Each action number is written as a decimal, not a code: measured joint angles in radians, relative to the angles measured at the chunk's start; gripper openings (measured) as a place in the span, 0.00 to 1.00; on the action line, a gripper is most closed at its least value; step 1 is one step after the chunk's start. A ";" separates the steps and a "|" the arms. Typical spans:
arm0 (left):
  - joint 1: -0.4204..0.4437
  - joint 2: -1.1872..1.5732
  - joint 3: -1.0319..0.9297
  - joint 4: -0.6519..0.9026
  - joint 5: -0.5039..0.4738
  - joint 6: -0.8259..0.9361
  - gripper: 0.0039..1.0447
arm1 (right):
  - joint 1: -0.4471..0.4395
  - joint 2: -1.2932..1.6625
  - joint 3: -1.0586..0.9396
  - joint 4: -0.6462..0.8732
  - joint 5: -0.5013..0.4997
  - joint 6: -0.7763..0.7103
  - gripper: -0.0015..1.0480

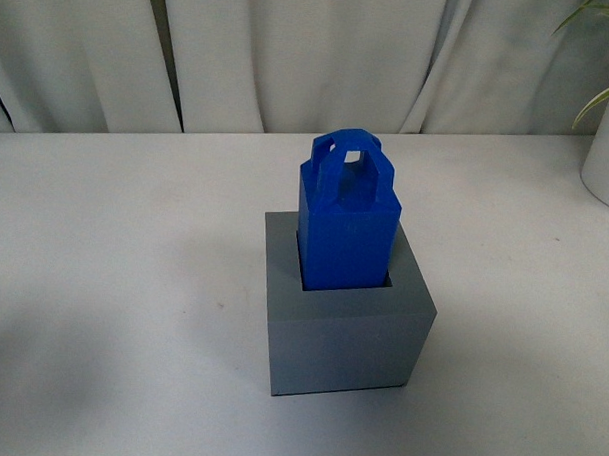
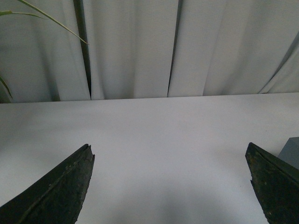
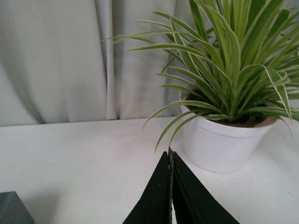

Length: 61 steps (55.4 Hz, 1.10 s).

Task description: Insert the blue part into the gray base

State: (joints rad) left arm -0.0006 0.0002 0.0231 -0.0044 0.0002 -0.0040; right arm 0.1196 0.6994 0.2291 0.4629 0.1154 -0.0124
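1. We see the gray base (image 1: pixel 346 320) standing on the white table (image 1: pixel 113 281), its square recess open upward, and the blue part (image 1: pixel 347 224) standing inside that recess.
2. The lower end of the blue part is down in the recess, with thick gray walls around it; most of its body rises above the rim.
3. Its long axis runs upright, with the tapered end and the holed loop handle pointing up. It leans slightly toward the curtain (image 1: pixel 290 57).
4. Neither claw touches the block or the cube, and neither arm shows in the front view.
5. Our left gripper (image 2: pixel 170 161) has its two dark fingers (image 2: pixel 60 189) spread wide apart with only bare table between them. A gray corner, apparently the base (image 2: pixel 291 151), shows just beside one finger.
6. Our right gripper (image 3: pixel 170 158) has its fingers pressed together, holding nothing. A dark gray corner, probably the base (image 3: pixel 13 209), lies off to one side of it, and a potted plant (image 3: pixel 224 116) in a white pot stands close ahead on the other side.
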 joint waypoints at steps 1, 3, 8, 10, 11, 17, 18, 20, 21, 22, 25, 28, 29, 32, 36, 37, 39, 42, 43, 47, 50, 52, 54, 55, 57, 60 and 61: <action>0.000 0.000 0.000 0.000 0.000 0.000 0.94 | -0.005 -0.009 -0.010 0.000 -0.003 0.000 0.02; 0.000 0.000 0.000 0.000 0.000 0.000 0.94 | -0.012 -0.024 -0.025 0.000 -0.008 0.000 0.02; 0.000 0.000 0.000 0.000 0.000 0.000 0.94 | -0.044 -0.067 -0.061 -0.005 -0.053 0.001 0.02; 0.000 0.000 0.000 0.000 0.000 0.000 0.94 | -0.084 -0.091 -0.078 -0.012 -0.108 0.001 0.02; 0.000 0.000 0.000 0.000 0.000 0.000 0.94 | -0.094 -0.100 -0.084 -0.014 -0.110 0.001 0.02; 0.000 0.000 0.000 0.000 0.000 0.000 0.94 | -0.117 -0.161 -0.122 -0.036 -0.112 0.002 0.02; 0.000 0.000 0.000 0.000 0.000 0.000 0.94 | -0.117 -0.171 -0.128 -0.041 -0.114 0.002 0.02; 0.000 0.000 0.000 0.000 0.000 0.000 0.94 | -0.117 -0.186 -0.136 -0.048 -0.114 0.002 0.02; 0.000 0.000 0.000 0.000 0.000 0.000 0.94 | -0.117 -0.196 -0.141 -0.054 -0.114 0.002 0.02; 0.000 0.000 0.000 0.000 0.000 0.000 0.94 | -0.117 -0.206 -0.146 -0.060 -0.114 0.002 0.02; 0.000 0.000 0.000 0.000 0.000 0.000 0.94 | -0.117 -0.229 -0.153 -0.073 -0.114 0.002 0.02; 0.000 0.000 0.000 0.000 0.000 0.000 0.94 | -0.117 -0.256 -0.162 -0.090 -0.114 0.002 0.02; 0.000 0.000 0.000 0.000 0.000 0.000 0.94 | -0.117 -0.264 -0.165 -0.095 -0.114 0.002 0.02; 0.000 0.000 0.000 0.000 0.000 0.000 0.94 | -0.117 -0.285 -0.172 -0.108 -0.114 0.002 0.02; 0.000 0.000 0.000 0.000 0.000 0.000 0.94 | -0.117 -0.316 -0.182 -0.129 -0.114 0.002 0.02; 0.000 0.000 0.000 0.000 0.000 0.000 0.94 | -0.117 -0.319 -0.183 -0.132 -0.114 0.002 0.02; 0.000 0.000 0.000 0.000 0.000 0.000 0.94 | -0.117 -0.340 -0.188 -0.148 -0.114 0.002 0.02; 0.000 0.000 0.000 0.000 0.000 0.000 0.94 | -0.117 -0.362 -0.199 -0.157 -0.115 0.002 0.02; 0.000 0.000 0.000 0.000 0.000 0.000 0.94 | -0.117 -0.370 -0.212 -0.143 -0.115 0.002 0.02; 0.000 0.000 0.000 0.000 0.000 0.000 0.94 | -0.117 -0.401 -0.224 -0.163 -0.114 0.002 0.02; 0.000 0.000 0.000 0.000 0.000 0.000 0.94 | -0.117 -0.425 -0.224 -0.186 -0.115 0.002 0.02; 0.000 0.000 0.000 0.000 0.000 0.000 0.94 | -0.117 -0.441 -0.224 -0.201 -0.115 0.002 0.02; 0.000 0.000 0.000 0.000 0.000 0.000 0.94 | -0.117 -0.459 -0.224 -0.218 -0.117 0.002 0.02; 0.000 0.000 0.000 0.000 0.000 0.000 0.94 | -0.117 -0.461 -0.224 -0.219 -0.117 0.002 0.02; 0.000 0.000 0.000 0.000 0.000 0.000 0.94 | -0.117 -0.472 -0.224 -0.231 -0.117 0.002 0.02; 0.000 0.000 0.000 0.000 0.000 0.000 0.94 | -0.117 -0.488 -0.224 -0.248 -0.117 0.002 0.02; 0.000 0.000 0.000 0.000 0.000 0.000 0.94 | -0.117 -0.495 -0.224 -0.256 -0.117 0.002 0.02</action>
State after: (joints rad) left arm -0.0006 0.0002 0.0231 -0.0044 -0.0002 -0.0036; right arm 0.0021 0.2047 0.0048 0.2073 -0.0013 -0.0101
